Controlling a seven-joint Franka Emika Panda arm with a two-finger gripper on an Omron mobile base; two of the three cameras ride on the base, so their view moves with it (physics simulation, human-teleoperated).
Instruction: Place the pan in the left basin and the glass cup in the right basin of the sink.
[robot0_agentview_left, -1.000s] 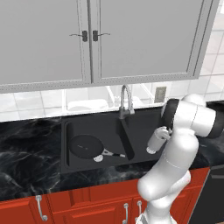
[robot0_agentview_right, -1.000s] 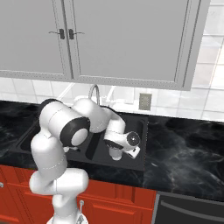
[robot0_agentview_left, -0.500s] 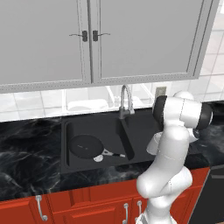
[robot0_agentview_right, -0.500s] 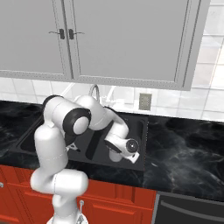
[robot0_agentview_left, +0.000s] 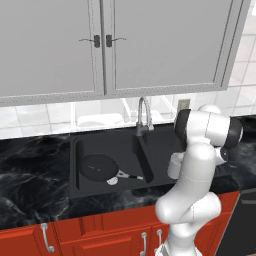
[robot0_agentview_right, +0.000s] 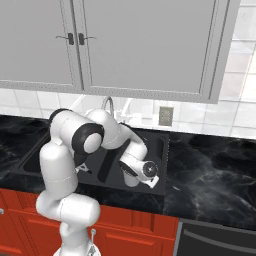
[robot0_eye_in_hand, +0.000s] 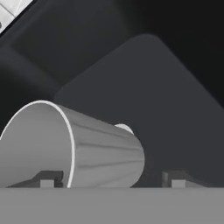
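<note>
The gripper (robot0_eye_in_hand: 109, 179) has its jaws spread, nothing held, and the glass cup (robot0_eye_in_hand: 87, 148) stands upright inside the right basin (robot0_eye_in_hand: 166, 113): light, slick, breakable, probably best pinched across its ribbed sides.

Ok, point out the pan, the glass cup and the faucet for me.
pan (robot0_agentview_left: 97, 166), left base view, middle of its flat black bottom.
glass cup (robot0_eye_in_hand: 105, 153), hand view, ribbed side wall.
faucet (robot0_agentview_left: 143, 107), left base view, top of the curved chrome spout.
</note>
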